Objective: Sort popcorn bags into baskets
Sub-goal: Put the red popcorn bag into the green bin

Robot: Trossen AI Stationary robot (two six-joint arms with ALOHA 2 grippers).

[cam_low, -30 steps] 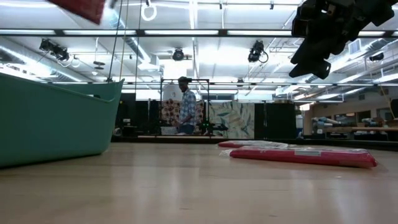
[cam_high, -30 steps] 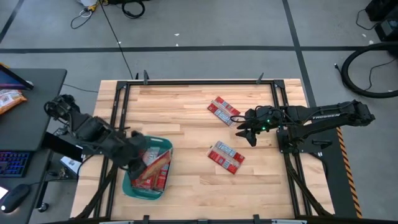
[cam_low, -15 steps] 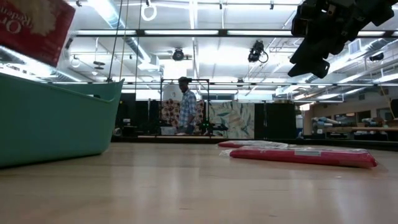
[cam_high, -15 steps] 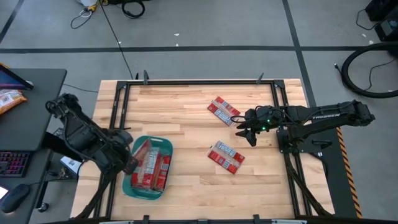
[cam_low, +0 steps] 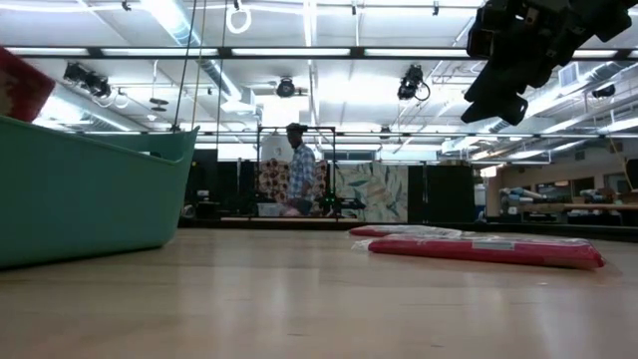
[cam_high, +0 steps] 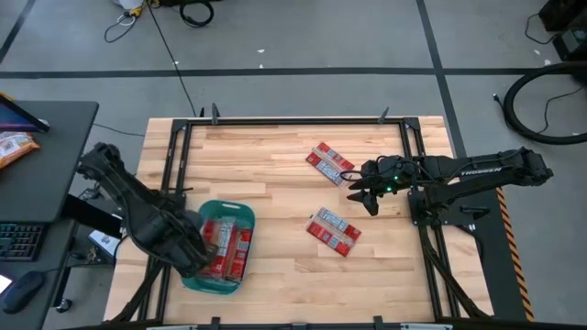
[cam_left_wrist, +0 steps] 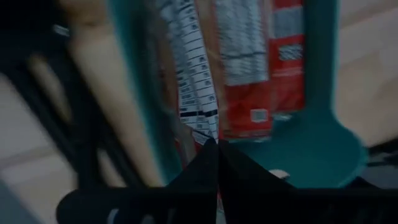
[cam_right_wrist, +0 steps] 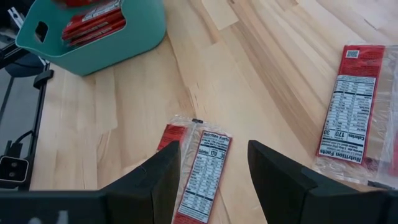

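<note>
The teal bin (cam_high: 240, 216) stands at the table's near left with several red packets (cam_high: 234, 249) lying in it. My left gripper (cam_high: 197, 255) is over the bin's near-left part, shut on a larger red bag whose corner (cam_low: 12, 85) shows above the bin's rim (cam_low: 100, 145). Two red packets lie flat on the wood, one (cam_high: 327, 162) farther off and one (cam_high: 333, 231) nearer. My right gripper (cam_high: 359, 194) hovers open between these packets, above bare wood, touching nothing. My left gripper (cam_left_wrist: 217, 144) pinches the larger bag between its shut fingertips at the bag's end beside the white nutrition panel (cam_left_wrist: 198, 127). It comes from above, nearly straight down into the bin. The bag reaches away from the fingers down inside the bin, next to its wall (cam_left_wrist: 140, 93).
Bare wood lies between the bin and the loose packets and along the far edge. Black frame rails (cam_high: 174, 156) run along the table's sides. A person (cam_low: 297, 170) stands in the room far beyond the table. A desk with a keyboard (cam_high: 18, 240) is left of the table.
My left gripper has moved toward the table's near edge and down, bringing the larger red bag from high above the bin down to the level of its rim. The right arm has kept still.
</note>
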